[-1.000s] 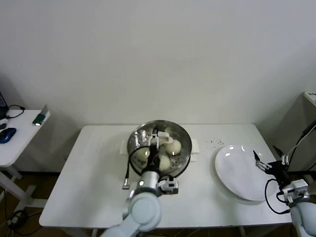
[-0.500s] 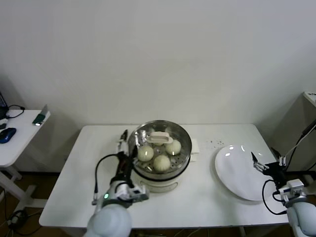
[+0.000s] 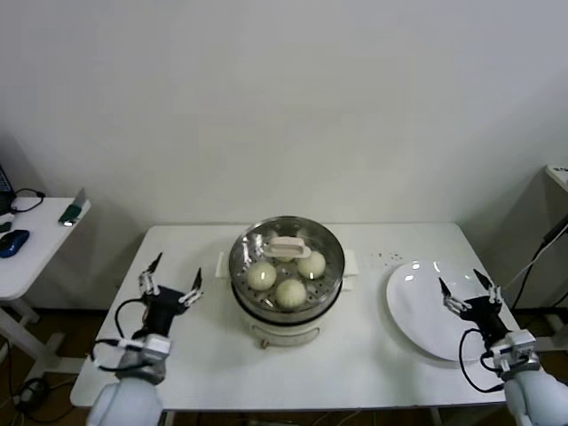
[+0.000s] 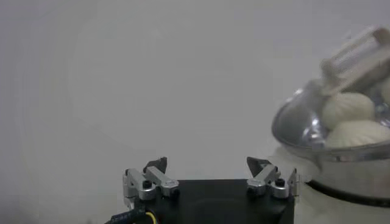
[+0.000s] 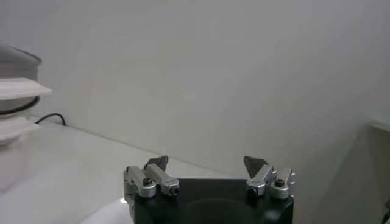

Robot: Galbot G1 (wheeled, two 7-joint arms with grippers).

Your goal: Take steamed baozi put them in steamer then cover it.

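Observation:
The steel steamer (image 3: 286,306) stands on its white base at the table's middle. The clear glass cover (image 3: 253,244) with a white bar handle (image 3: 288,246) sits on it. Under the glass lie three visible cream baozi (image 3: 290,291). In the left wrist view the covered steamer (image 4: 347,164) and baozi (image 4: 347,108) show off to one side. My left gripper (image 3: 169,284) is open and empty, left of the steamer, above the table. My right gripper (image 3: 463,289) is open and empty over the white plate (image 3: 417,297). Both show open in their wrist views: left (image 4: 208,167), right (image 5: 207,165).
The white plate lies at the table's right end. A side table (image 3: 27,253) with a blue mouse (image 3: 12,241) stands far left. The steamer's white side handle (image 5: 18,91) shows in the right wrist view. A white wall stands behind the table.
My left gripper has drawn back from the cover's handle, leftward and down toward the table's left part, open and empty. The cover stays on the steamer. My right gripper shifted slightly and stayed open.

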